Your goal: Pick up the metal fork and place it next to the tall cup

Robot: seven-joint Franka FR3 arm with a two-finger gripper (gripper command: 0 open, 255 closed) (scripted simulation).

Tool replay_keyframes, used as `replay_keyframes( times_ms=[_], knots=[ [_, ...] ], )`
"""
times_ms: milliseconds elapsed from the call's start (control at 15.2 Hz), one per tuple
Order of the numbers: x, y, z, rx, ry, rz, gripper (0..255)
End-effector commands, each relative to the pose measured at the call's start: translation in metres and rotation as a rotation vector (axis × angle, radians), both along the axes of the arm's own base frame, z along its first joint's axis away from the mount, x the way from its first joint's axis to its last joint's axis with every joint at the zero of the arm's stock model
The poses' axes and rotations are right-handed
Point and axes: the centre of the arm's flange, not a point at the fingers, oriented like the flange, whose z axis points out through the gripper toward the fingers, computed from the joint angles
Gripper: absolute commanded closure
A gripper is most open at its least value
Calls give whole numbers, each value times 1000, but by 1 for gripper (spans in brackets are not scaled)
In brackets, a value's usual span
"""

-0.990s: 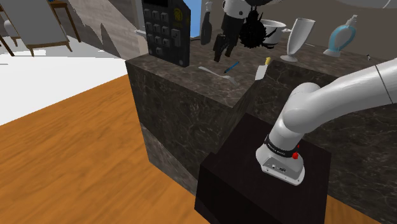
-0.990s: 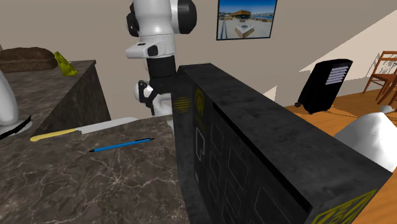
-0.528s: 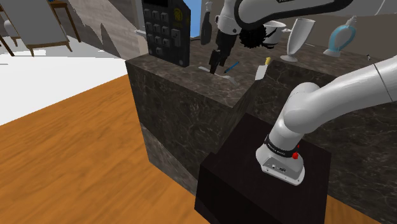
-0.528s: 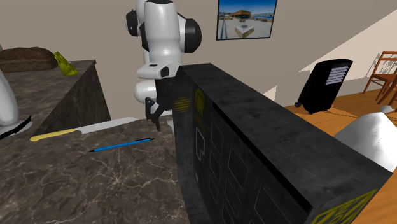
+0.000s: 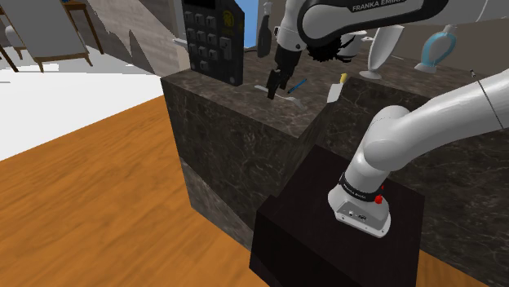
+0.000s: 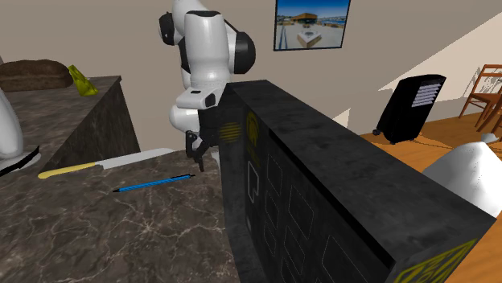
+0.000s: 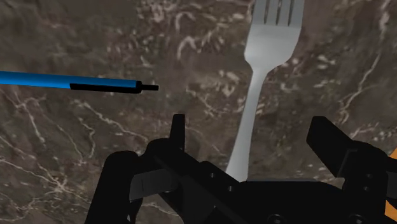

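The fork (image 7: 266, 76) is the thing most likely to slip away from you. It lies flat on the dark marbled bench (image 7: 95, 165), thin and low, so if the fingers (image 7: 179, 130) shut a shade too high they would probably meet over the handle and come up with nothing. If one pad reaches it before the other, the handle could skid or swing on the hard top. A grip this far down the handle also leaves the tined end hanging out, so expect it to droop or twist once lifted. In the wrist view the fingers stand wide apart with nothing in them. The handle runs into the gap between them, roughly midway and touching neither, with the tines pointing away from the hand. You cannot tell whether the tips have reached the bench. The blue pen (image 7: 70, 81) lies just beside the fork on the side of one finger, near enough that a sideways correction might nudge it. In the shoulder view a knife (image 5: 336, 90) lies between the fork and the tall cup (image 5: 379, 59), so a low carry could clip either
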Motion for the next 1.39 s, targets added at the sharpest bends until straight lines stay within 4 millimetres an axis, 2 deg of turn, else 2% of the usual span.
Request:
replay_keyframes(
  times_ms=[0,66,132,726,1320],
  knots=[
    [0,0,0,0,0,0,0],
    [0,0,0,0,0,0,0],
    [0,0,0,0,0,0,255],
    [0,0,0,0,0,0,255],
    [0,0,47,0,0,0,255]
  ],
)
